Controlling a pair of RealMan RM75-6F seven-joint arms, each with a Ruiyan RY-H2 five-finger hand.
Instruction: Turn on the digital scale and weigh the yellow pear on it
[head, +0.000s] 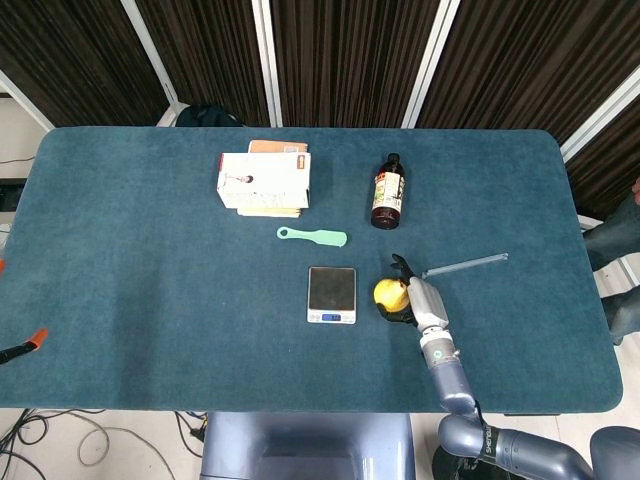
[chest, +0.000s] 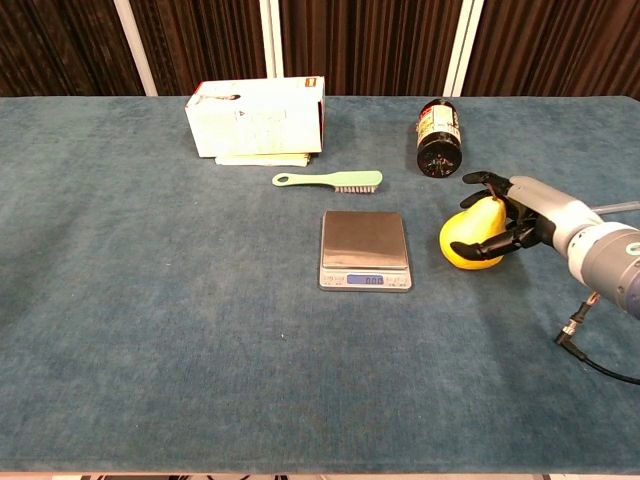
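Note:
The yellow pear stands on the blue cloth just right of the digital scale. The scale's steel platform is bare and its blue display is lit with digits. My right hand wraps the pear from the right, with fingers over its top and far side and the thumb against its near side. My left hand shows only at the left edge of the head view.
A dark bottle lies behind the pear. A green brush lies behind the scale, and a white box sits further back left. A clear rod lies right of the hand.

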